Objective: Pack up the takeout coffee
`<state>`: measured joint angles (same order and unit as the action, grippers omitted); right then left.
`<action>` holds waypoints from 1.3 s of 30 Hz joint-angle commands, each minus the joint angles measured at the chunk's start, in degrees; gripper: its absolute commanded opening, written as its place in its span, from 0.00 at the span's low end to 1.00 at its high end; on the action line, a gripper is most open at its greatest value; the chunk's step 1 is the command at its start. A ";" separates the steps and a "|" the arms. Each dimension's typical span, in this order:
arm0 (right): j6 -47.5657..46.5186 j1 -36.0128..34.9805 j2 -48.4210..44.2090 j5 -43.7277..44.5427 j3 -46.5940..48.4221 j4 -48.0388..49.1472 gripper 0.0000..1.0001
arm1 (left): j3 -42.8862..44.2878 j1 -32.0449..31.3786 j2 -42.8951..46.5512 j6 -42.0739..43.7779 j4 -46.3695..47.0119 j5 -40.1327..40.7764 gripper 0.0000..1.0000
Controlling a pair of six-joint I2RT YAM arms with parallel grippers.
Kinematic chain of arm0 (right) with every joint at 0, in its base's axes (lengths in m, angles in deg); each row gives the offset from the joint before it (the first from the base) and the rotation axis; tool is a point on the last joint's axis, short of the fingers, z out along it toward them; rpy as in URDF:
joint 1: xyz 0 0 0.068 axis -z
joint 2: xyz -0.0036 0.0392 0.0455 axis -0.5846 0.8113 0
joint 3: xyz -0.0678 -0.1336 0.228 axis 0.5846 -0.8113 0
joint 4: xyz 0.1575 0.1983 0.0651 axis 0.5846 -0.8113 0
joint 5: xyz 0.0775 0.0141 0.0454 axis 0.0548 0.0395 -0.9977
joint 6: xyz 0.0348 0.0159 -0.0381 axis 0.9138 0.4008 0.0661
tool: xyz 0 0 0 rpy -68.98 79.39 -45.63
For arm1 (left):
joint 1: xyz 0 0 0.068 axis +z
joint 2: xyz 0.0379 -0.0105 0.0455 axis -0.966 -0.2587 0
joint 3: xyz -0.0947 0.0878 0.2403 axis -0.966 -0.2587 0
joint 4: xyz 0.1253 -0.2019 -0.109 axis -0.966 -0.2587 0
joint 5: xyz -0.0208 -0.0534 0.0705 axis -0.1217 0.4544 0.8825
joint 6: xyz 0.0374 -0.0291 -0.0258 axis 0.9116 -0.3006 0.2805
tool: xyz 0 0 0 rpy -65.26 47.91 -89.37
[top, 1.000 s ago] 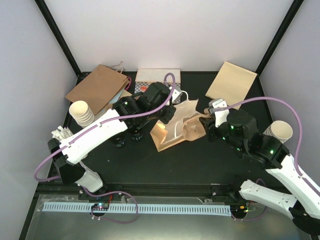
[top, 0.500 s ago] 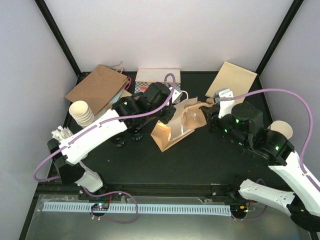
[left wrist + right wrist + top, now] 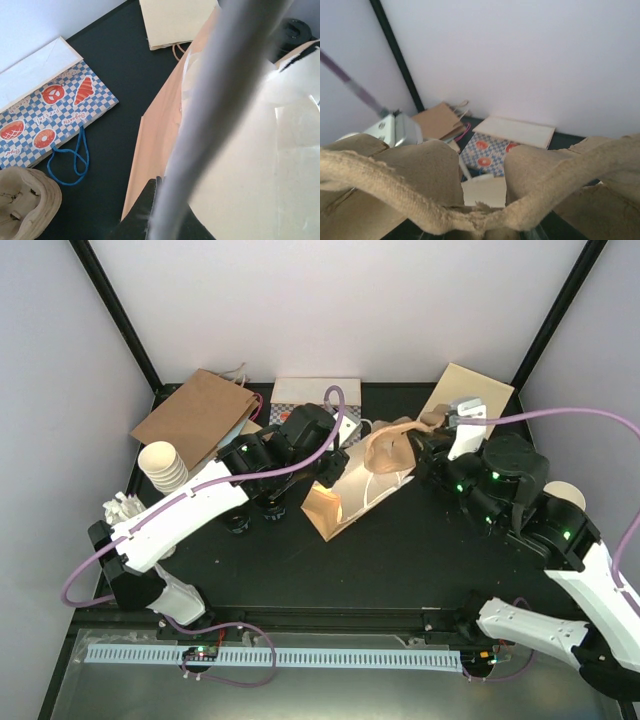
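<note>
Two black cups on the worktop, just left of the paper bag.
Cups stood side by side under the left forearm, partly hidden; apparently upright, long axes vertical, mouths up. Left fingers were clenched on the lip of the bag's upward-facing mouth. Right fingers grasped the cardboard tray, raised over the bag's right end.

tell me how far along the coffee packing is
Done: the paper bag stands upright with its mouth open, the left gripper shut on its edge. In hand: the right gripper holds the cardboard tray up at the bag's mouth; its hollows look empty. Left: both black cups sit on the table beside the bag, in neither tray nor bag.
</note>
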<state>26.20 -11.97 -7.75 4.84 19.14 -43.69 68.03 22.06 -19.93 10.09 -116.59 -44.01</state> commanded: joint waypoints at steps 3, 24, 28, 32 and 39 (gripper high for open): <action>-3.34 0.33 -0.57 8.93 -0.11 8.36 0.29 | 0.22 -0.27 2.22 0.32 2.81 -1.91 0.02; -2.02 0.36 -6.84 -15.64 -16.44 18.31 0.25 | 0.54 -0.23 3.56 -2.02 4.10 -4.18 0.03; -0.78 0.29 -6.24 -17.92 -16.16 16.39 0.25 | 0.69 -0.23 3.74 -2.24 4.22 -4.37 0.03; -0.19 0.30 -5.75 -21.30 -16.30 16.08 0.25 | 0.79 -0.23 3.81 -2.15 4.27 -4.46 0.03; 0.43 0.34 -3.55 -25.12 -15.74 14.36 0.25 | 0.76 -0.23 4.15 -2.24 4.15 -4.73 0.03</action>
<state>25.69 -11.76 -12.01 -16.53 2.68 -28.85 67.73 22.04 -17.35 8.51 -114.27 -47.70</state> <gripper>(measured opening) 0.253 0.028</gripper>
